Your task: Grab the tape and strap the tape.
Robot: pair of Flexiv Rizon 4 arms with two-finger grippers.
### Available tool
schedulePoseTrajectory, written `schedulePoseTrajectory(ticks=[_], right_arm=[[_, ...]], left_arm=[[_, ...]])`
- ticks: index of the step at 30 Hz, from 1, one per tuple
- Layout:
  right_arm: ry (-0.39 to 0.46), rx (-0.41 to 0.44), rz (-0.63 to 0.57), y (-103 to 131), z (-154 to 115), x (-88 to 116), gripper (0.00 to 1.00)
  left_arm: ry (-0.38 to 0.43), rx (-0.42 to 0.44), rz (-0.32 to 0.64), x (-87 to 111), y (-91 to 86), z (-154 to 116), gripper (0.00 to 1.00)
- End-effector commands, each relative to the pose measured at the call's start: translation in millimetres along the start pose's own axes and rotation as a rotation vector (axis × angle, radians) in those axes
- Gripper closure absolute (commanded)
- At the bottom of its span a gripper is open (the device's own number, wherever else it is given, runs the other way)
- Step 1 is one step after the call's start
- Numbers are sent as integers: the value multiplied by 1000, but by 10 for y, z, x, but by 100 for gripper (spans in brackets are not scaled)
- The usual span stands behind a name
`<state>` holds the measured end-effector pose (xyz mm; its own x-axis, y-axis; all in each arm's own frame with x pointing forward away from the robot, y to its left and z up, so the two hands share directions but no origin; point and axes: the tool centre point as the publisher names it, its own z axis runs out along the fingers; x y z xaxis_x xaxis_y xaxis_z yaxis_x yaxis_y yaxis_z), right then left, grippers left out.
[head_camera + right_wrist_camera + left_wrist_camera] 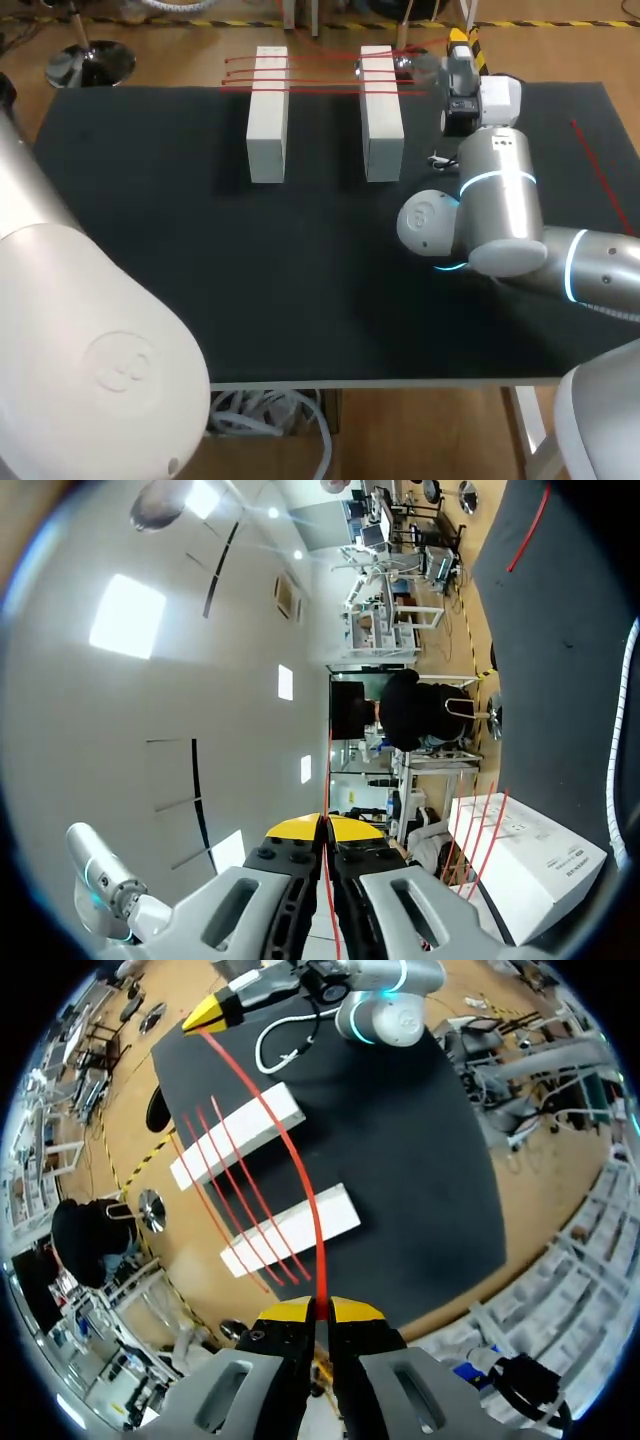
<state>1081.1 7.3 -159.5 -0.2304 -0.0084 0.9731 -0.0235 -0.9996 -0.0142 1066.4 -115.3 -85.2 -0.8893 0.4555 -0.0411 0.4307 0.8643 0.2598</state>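
Two white blocks [267, 115] [381, 112] stand side by side at the back of the black table [200, 250]. Several red tapes [320, 82] are stretched across their far ends. In the left wrist view my left gripper [321, 1308] is shut on one end of a red tape [285, 1145]. This tape runs over both blocks [240, 1132] [295, 1228] to my right gripper [215, 1015]. My right gripper [459, 42] is beyond the right block and is shut on the tape's other end [327, 780]. The head view does not show my left gripper.
A spare red tape [600, 175] lies on the table near its right edge. A thin white cable [440, 160] hangs by my right arm's wrist. My left arm's white casing [80, 340] fills the near left corner.
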Motion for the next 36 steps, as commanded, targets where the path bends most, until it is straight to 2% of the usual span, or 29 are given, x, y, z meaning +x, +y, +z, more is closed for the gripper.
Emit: schedulePoseTrajectory(ticks=[1, 11, 26, 32, 36], right_arm=[[-5, 1, -2, 2, 7, 17, 100], [-5, 1, -2, 2, 7, 17, 100], [-5, 1, -2, 2, 7, 17, 100], [-5, 1, -2, 2, 7, 17, 100], [-5, 1, -2, 2, 7, 17, 100]], left_arm=[[33, -15, -31, -82, -34, -41, 100], [70, -22, -53, -117, -100, -113, 100], [127, -33, -89, -192, -202, -51, 100], [130, -62, -154, -230, -201, -42, 100], [132, -75, -159, -270, -215, -42, 100]])
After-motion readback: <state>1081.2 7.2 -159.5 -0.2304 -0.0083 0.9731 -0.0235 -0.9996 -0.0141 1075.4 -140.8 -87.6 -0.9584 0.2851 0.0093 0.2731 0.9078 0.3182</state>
